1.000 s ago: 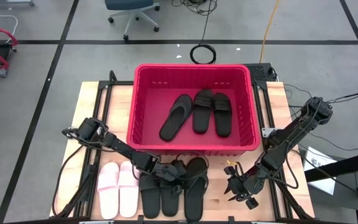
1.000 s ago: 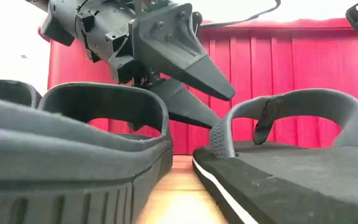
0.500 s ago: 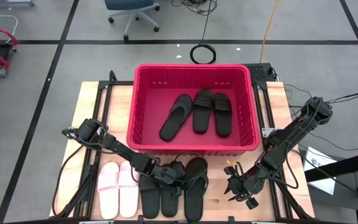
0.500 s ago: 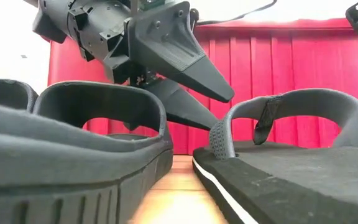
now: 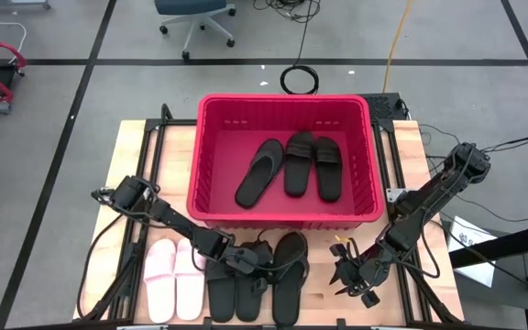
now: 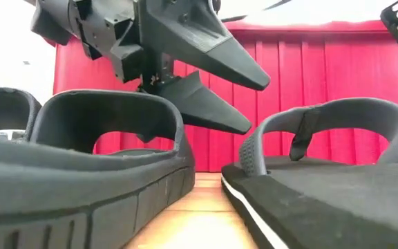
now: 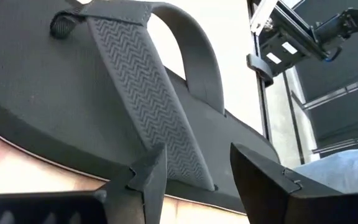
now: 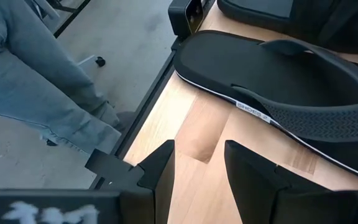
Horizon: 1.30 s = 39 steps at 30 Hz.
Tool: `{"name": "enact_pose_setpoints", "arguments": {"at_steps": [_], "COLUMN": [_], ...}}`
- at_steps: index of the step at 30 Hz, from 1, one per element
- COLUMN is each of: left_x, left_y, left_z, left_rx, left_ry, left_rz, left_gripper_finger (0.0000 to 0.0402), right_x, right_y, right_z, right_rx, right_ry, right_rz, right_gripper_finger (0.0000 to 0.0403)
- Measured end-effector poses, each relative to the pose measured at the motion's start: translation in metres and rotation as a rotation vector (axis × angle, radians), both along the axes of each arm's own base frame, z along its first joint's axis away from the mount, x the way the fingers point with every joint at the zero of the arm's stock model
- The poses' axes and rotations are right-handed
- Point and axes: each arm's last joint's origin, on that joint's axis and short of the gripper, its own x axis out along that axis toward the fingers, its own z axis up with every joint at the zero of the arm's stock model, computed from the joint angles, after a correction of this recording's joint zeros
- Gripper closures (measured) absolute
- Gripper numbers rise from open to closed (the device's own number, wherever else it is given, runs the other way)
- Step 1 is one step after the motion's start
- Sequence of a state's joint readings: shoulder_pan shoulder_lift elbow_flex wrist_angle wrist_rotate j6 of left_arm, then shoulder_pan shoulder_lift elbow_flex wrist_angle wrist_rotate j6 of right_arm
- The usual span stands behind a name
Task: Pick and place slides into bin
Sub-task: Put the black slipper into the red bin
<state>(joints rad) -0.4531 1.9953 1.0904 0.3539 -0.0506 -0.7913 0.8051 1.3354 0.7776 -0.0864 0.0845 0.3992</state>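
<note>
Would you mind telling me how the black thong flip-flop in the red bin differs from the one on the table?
The black thong flip-flop in the red plastic bin lies at a slant, already placed; the black thong flip-flop on the wooden table lies about straight, at the right end of the front row, and remains to be picked. The left tool hovers open at the table one; nothing is near the binned one. Both look alike in shape and colour.
</note>
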Motion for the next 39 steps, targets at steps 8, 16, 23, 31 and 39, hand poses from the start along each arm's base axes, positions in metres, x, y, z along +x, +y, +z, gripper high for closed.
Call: {"name": "enact_pose_setpoints", "arguments": {"at_steps": [8, 16, 23, 31, 39], "left_x": [-0.003, -0.002, -0.005, -0.002, 0.000], "left_y": [-0.008, -0.004, -0.005, -0.007, -0.004], "left_z": [0.001, 0.001, -0.002, -0.009, -0.013], "left_rx": [0.022, 0.090, 0.137, 0.136, 0.139], "left_ry": [-0.026, -0.051, -0.029, -0.042, -0.040], "left_rz": [-0.003, 0.111, 0.084, 0.090, 0.089], "left_gripper_finger": [0.0229, 0.0229, 0.0229, 0.0229, 0.0229], "right_x": [0.000, 0.000, 0.000, 0.000, 0.000], "right_y": [0.000, 0.000, 0.000, 0.000, 0.000], "right_z": [0.000, 0.000, 0.000, 0.000, 0.000], "right_rx": [0.001, 0.007, 0.006, 0.005, 0.006], "right_ry": [0.001, 0.006, 0.005, 0.005, 0.005], "right_rz": [0.001, -0.006, -0.004, -0.004, -0.004], "right_gripper_finger": [0.0273, 0.0273, 0.0273, 0.0273, 0.0273]}}
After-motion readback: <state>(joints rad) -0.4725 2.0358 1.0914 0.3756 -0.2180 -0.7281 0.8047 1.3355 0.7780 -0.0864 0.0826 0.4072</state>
